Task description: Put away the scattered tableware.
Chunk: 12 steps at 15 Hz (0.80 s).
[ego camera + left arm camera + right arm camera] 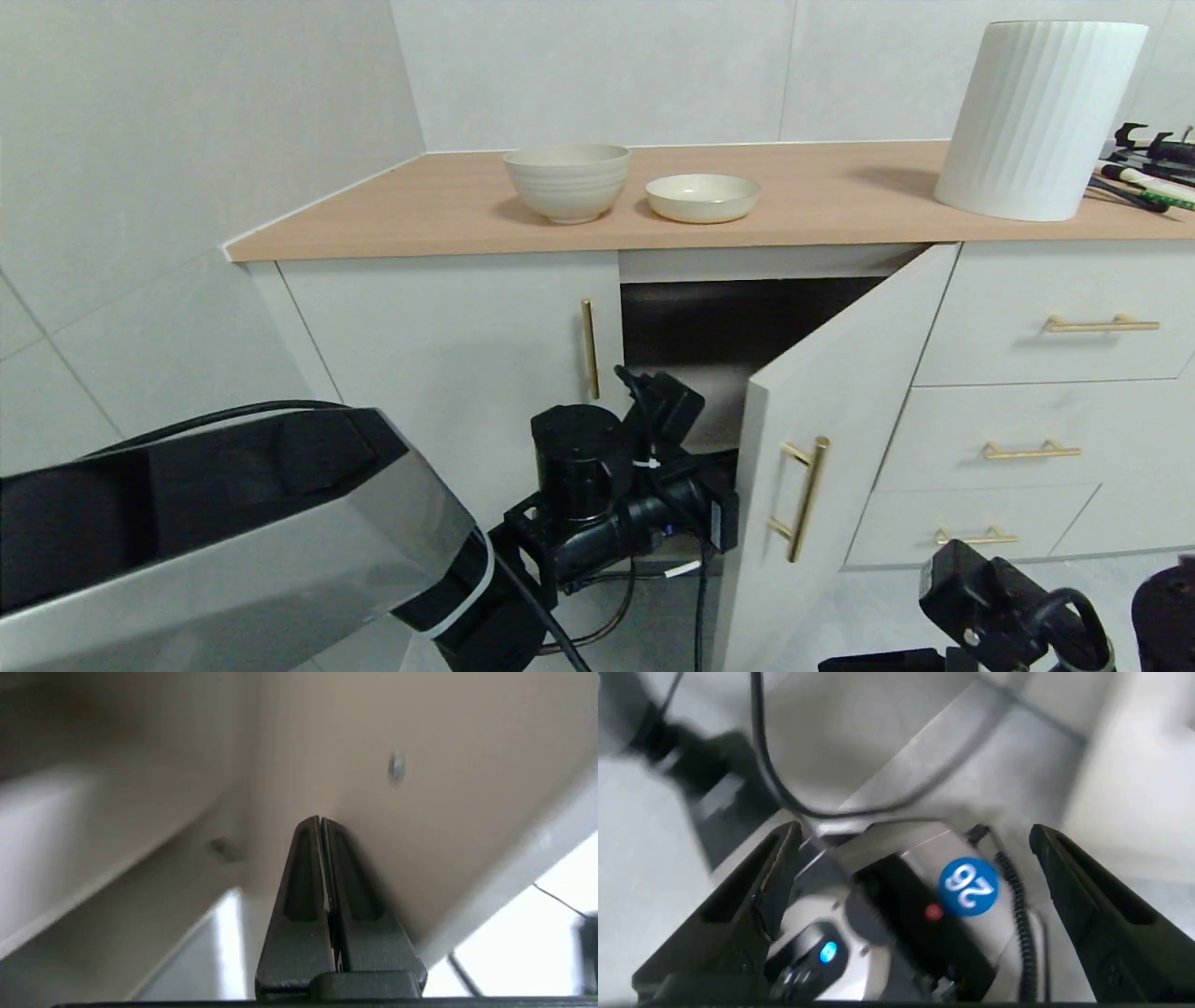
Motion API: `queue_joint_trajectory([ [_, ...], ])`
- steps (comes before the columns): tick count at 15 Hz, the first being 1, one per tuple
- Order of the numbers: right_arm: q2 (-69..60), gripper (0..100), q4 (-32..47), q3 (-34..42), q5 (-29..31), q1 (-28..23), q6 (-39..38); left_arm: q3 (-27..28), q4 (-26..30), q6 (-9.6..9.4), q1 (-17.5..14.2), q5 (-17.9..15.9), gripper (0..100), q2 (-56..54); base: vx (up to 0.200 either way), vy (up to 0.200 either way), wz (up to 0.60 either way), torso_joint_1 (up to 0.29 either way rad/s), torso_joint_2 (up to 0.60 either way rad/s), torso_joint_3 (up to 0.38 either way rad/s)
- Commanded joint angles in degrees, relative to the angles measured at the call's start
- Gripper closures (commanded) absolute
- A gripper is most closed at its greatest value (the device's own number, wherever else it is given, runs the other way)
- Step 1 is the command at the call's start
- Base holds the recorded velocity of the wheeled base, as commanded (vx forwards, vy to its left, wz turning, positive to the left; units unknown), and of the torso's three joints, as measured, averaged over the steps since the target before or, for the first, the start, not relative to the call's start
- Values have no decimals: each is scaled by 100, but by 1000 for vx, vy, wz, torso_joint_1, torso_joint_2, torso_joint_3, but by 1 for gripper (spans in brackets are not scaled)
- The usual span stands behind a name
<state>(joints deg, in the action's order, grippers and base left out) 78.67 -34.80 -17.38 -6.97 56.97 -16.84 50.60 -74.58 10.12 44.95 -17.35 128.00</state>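
Note:
A cream ribbed bowl (567, 180) and a small cream dish (702, 197) stand side by side on the wooden countertop (420, 210). Below them the cabinet door (840, 392) is swung open. My left arm's wrist (635, 467) sits low at the dark opening, beside the door's inner edge. In the left wrist view my left gripper (320, 821) is shut with nothing in it, its tips close to the door's inner face (448, 784). My right gripper (915, 833) is open and empty, held low over the floor at the lower right.
A tall white ribbed container (1041, 117) stands at the counter's right, with several utensils (1144, 177) beyond it. Drawers with gold handles (1102, 324) lie right of the open door. The left cabinet door (448, 355) is closed. Tiled walls close off the left and back.

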Motion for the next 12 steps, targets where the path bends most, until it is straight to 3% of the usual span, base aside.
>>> queue_joint_trajectory([
  [1, -334, 0, 9, 253, -234, 385, 110, 116, 23, -10, 647, 12, 100, -47, 0, 0, 0, 0, 0, 0],
  [3, -431, 0, 0, 446, -436, 447, 427, 29, 14, -10, 1122, 144, 100, -118, 0, 0, 0, 0, 0, 0],
  [5, -440, 0, -9, 587, -436, 456, 717, -156, -39, -10, 1148, 223, 100, -179, 0, 0, 0, 0, 0, 0],
  [9, -422, 0, -44, 473, -410, 421, 708, -402, -21, -1, 770, 241, 100, -443, 0, 0, 0, 0, 0, 0],
  [11, -378, 0, -35, 306, -393, 227, 646, -710, 31, -1, 506, 241, 100, -856, 0, 0, 0, 0, 0, 0],
  [12, -317, 0, 18, 148, -384, -54, 620, -991, 216, -1, 216, 241, 100, -1278, 0, 0, 0, 0, 0, 0],
])
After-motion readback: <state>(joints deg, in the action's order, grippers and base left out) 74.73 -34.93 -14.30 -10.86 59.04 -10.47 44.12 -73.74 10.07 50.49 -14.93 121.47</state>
